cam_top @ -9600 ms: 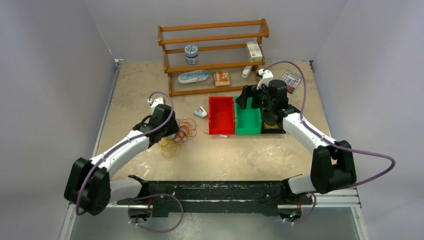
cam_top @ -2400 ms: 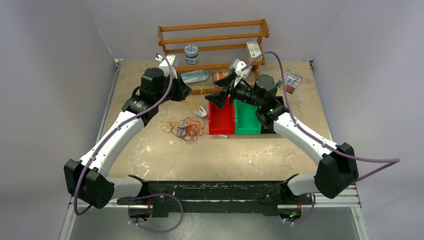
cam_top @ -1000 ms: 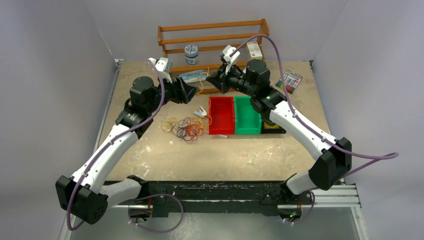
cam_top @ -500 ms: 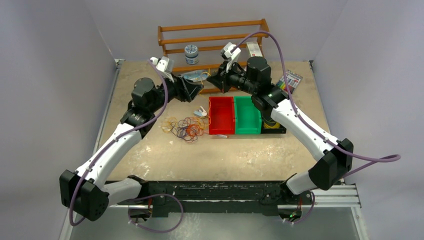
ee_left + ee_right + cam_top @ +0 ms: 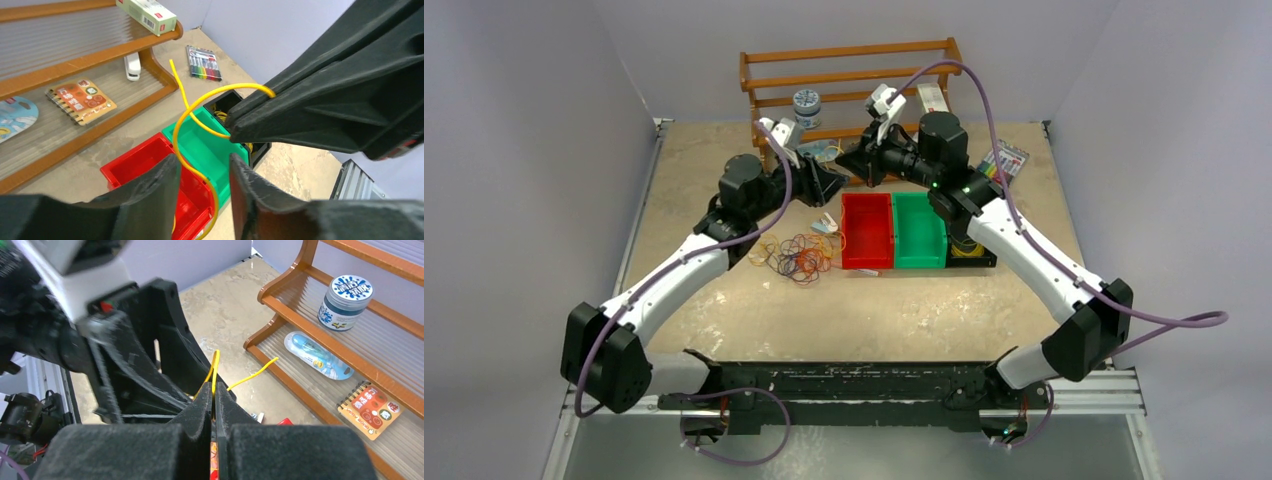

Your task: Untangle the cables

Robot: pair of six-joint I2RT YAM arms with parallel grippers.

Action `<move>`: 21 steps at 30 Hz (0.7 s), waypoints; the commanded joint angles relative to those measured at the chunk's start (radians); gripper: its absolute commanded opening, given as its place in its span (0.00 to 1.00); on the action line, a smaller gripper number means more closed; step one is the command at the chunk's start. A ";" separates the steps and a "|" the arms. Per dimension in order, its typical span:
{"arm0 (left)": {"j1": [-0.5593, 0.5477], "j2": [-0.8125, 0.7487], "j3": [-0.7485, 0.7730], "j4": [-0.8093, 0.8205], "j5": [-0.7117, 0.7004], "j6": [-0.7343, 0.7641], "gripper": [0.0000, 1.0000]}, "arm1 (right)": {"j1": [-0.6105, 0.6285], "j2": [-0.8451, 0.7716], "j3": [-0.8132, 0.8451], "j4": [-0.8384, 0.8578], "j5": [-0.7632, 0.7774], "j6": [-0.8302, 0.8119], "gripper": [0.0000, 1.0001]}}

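Yellow cable (image 5: 175,140) is up in the air between my two arms, over the back of the table (image 5: 904,310), just in front of the wooden shelf (image 5: 854,52) and near the far end of the red bin (image 5: 867,235). My right fingers (image 5: 197,412) are clenched on it, with the wire pinched at their tips and a loose end poking toward the shelf. My left fingers (image 5: 150,197) are parted and the cable's loop drops through the gap between them. That gap is far wider than the wire, so I see nothing clamped there. The rest of the cables (image 5: 794,256), orange-red and dark loops with some yellow, lie in a heap on the table just left of the red bin, under the left arm. Versus half a second ago, the left arm has swung right, and its fingers now sit just beside the right fingers, where a small gap showed before. Its shoulder link at the near edge has turned too. The right arm is about where it was, and the heap looks unchanged. In the oldest frame the left fingers were down at the heap and the right fingers were over the green bin (image 5: 919,235). Both are now raised at the back.
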 commanded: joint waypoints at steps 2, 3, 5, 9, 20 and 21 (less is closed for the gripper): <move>-0.029 0.059 -0.005 0.076 0.022 0.024 0.32 | 0.002 -0.081 0.039 0.024 -0.018 0.018 0.00; -0.032 0.068 -0.013 0.079 0.024 0.020 0.29 | 0.002 -0.092 0.032 0.029 -0.017 0.020 0.00; -0.035 0.083 -0.034 0.087 0.037 0.011 0.20 | 0.002 -0.122 0.019 0.041 0.013 0.021 0.00; -0.037 0.095 -0.104 0.113 0.054 -0.016 0.07 | 0.002 -0.180 0.001 0.067 0.088 0.015 0.00; -0.047 0.080 -0.218 0.156 0.069 -0.050 0.00 | 0.002 -0.260 0.083 0.086 0.263 -0.060 0.00; -0.047 0.080 -0.222 0.156 0.068 -0.051 0.00 | 0.002 -0.264 0.091 0.089 0.272 -0.067 0.00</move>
